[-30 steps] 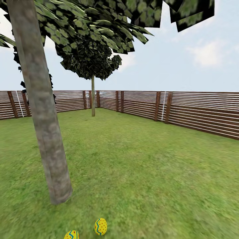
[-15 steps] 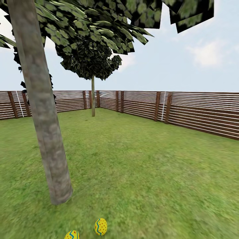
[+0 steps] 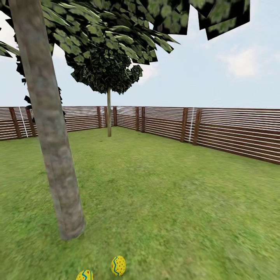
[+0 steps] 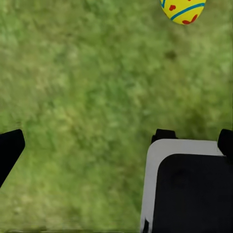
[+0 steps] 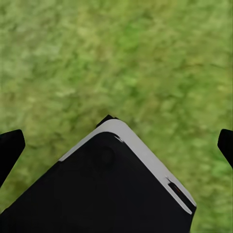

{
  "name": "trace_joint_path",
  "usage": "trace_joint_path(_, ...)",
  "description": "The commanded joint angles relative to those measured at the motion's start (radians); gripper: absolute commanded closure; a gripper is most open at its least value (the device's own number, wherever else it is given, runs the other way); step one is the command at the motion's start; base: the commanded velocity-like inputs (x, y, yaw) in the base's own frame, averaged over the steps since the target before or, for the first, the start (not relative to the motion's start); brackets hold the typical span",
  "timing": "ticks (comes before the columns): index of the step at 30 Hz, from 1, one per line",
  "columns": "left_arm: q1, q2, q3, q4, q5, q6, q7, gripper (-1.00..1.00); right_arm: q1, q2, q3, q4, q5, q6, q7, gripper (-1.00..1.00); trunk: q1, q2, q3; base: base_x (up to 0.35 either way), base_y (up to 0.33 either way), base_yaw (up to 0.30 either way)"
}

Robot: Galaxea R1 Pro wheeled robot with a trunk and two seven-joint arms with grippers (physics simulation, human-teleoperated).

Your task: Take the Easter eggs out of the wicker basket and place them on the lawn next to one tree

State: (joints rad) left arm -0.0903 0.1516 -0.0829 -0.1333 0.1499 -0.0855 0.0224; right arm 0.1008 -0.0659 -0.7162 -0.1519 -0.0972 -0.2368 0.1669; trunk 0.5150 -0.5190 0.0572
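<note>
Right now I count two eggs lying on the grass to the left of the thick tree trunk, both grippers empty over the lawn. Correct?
Not quite. In the head view the two eggs lie to the right of the thick tree trunk, nearer the camera, not to its left. The rest holds: the left gripper and right gripper hang empty over the lawn.

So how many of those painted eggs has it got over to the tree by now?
Two eggs lie on the lawn near the thick tree: a dotted egg and a zigzag egg. Both claws hang open over grass, holding nothing. The third egg and the basket are out of sight, so that one seems left.
</note>
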Motion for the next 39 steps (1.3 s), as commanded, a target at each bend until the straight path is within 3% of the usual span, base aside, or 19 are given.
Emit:
trace_joint_path(1, 0.0, 0.0, -0.008, 0.0, 0.01, 0.017, 0.003, -1.0, 0.0, 0.0, -0.002, 0.0, -0.01, -0.002, 0.008, -1.0, -0.004, 0.007, 0.003, 0.0, 0.0, 0.0)
trace_joint_path(10, -0.001, 0.0, -0.007, 0.0, 0.013, 0.142, 0.009, -1.0, 0.0, 0.0, -0.002, 0.0, -0.01, -0.002, 0.008, -1.0, -0.038, 0.07, 0.032, 0.0, 0.0, 0.0)
trace_joint_path(17, -0.001, 0.0, -0.006, 0.0, 0.013, 0.18, 0.008, -1.0, 0.0, 0.0, -0.002, 0.0, -0.01, -0.001, 0.008, -1.0, -0.065, 0.119, 0.053, 0.0, 0.0, 0.0)
trace_joint_path(25, -0.001, 0.0, -0.006, 0.0, 0.013, 0.302, 0.008, -1.0, 0.0, 0.0, -0.002, 0.0, -0.01, -0.001, 0.008, -1.0, -0.065, 0.119, 0.053, 0.0, 0.0, 0.0)
trace_joint_path(39, -0.001, 0.0, -0.006, 0.0, 0.013, 0.366, 0.004, -1.0, 0.0, 0.0, -0.002, 0.0, -0.01, -0.001, 0.008, -1.0, -0.065, 0.119, 0.053, 0.0, 0.0, 0.0)
